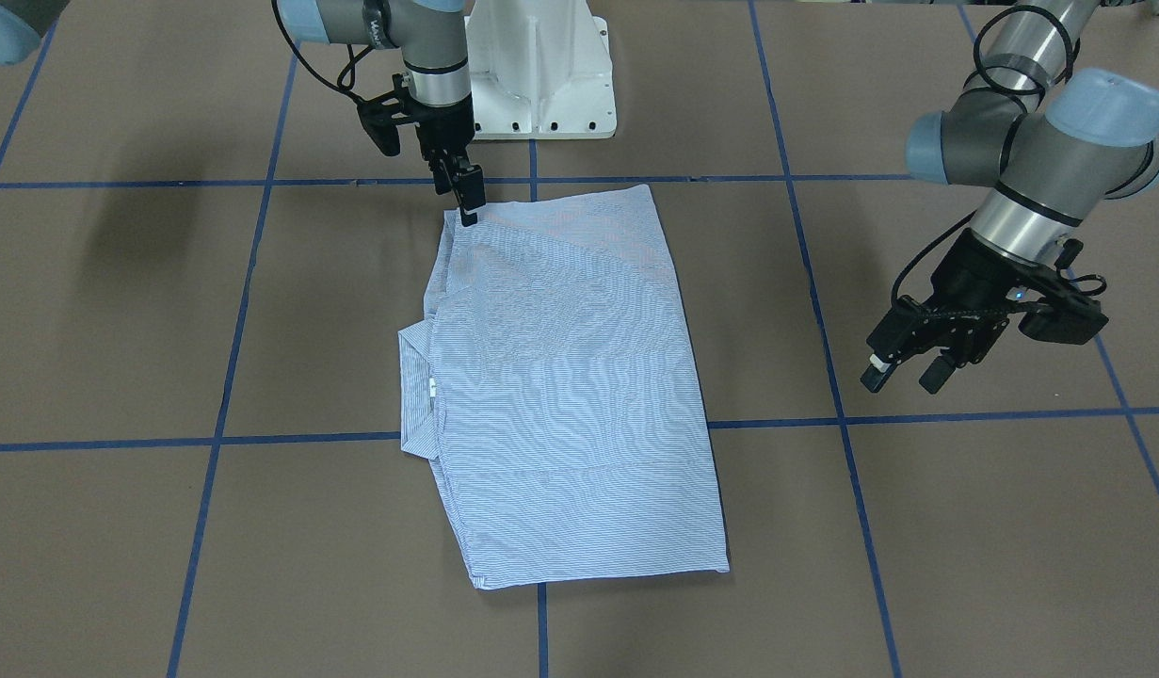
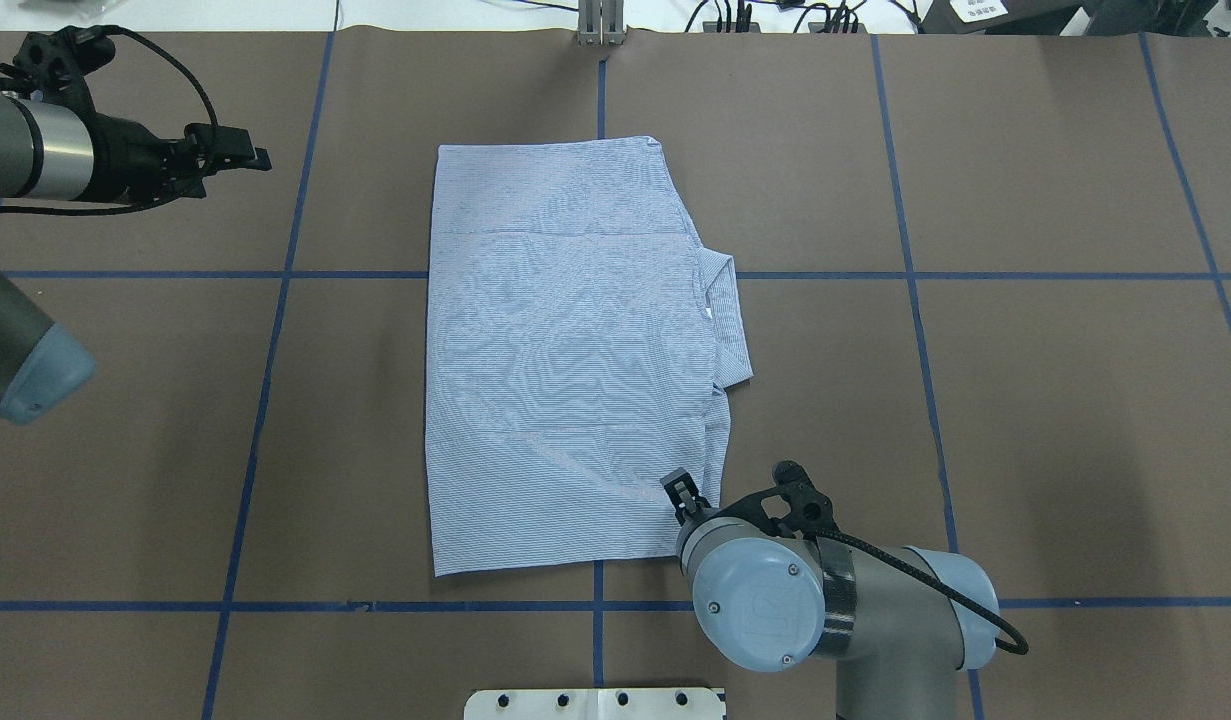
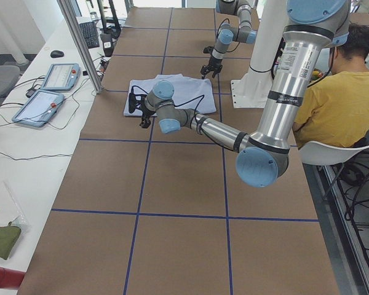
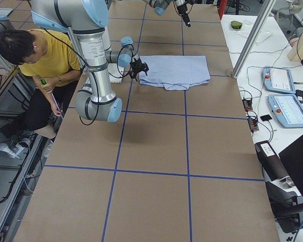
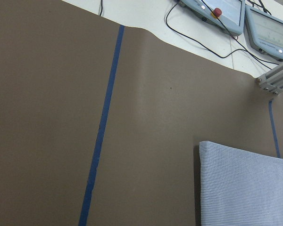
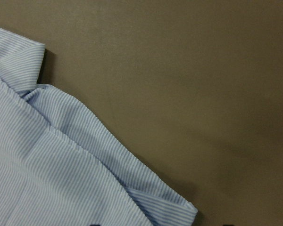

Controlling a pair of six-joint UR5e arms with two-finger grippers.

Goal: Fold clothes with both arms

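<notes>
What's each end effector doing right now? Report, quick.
Left end effector: open, holding nothing, clear of the shirt.
Right end effector: at the shirt's corner; mostly open; whether closing cannot be told.

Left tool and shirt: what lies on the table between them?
Between left tool and shirt: bare table crossed by one blue tape line, shown in the overhead view.

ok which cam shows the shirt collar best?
Exterior front-facing: the collar lies flat and whole, label visible. Overhead also shows it whole, label fainter. Right wrist catches maybe one corner. Side views show it tiny; left wrist misses it.
</notes>
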